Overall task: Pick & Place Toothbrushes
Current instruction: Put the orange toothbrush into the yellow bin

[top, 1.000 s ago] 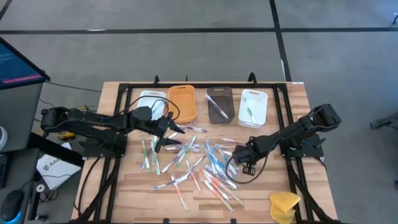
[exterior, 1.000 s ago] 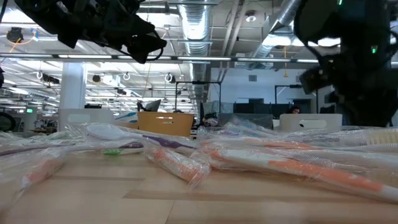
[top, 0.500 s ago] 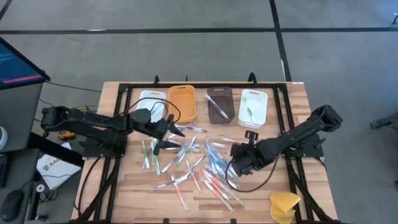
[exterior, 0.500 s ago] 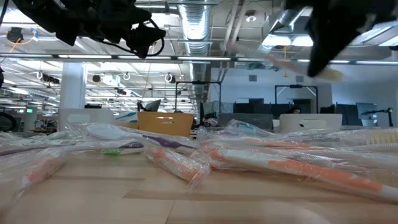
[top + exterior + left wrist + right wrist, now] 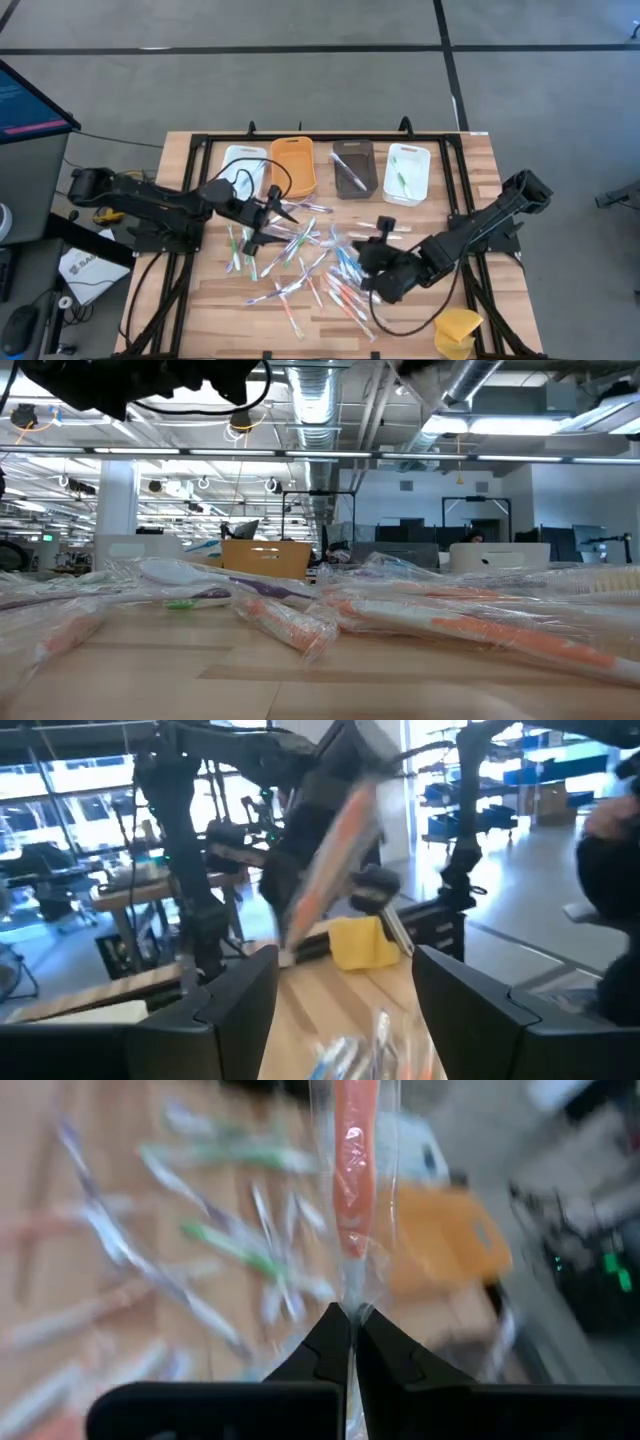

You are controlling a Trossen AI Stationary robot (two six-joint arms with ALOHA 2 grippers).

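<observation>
Right wrist view shows the right hand (image 5: 350,1342) pinched shut on a wrapped orange toothbrush (image 5: 354,1165), lifted clear of the pile. That looks like the carry step; next it needs bringing over to the open left hand, to be handed over. The high view adds what the wrist cannot: the left hand (image 5: 268,222) hovering open and empty over the toothbrushes (image 5: 300,255) scattered mid-bench (image 5: 200,300), well short of the trays.

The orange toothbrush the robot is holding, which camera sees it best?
The right wrist view: the orange toothbrush, in clear wrap, stands straight out of the shut right gripper. The left wrist view shows it blurred; the high view hardly shows it; the low view misses it.
</observation>
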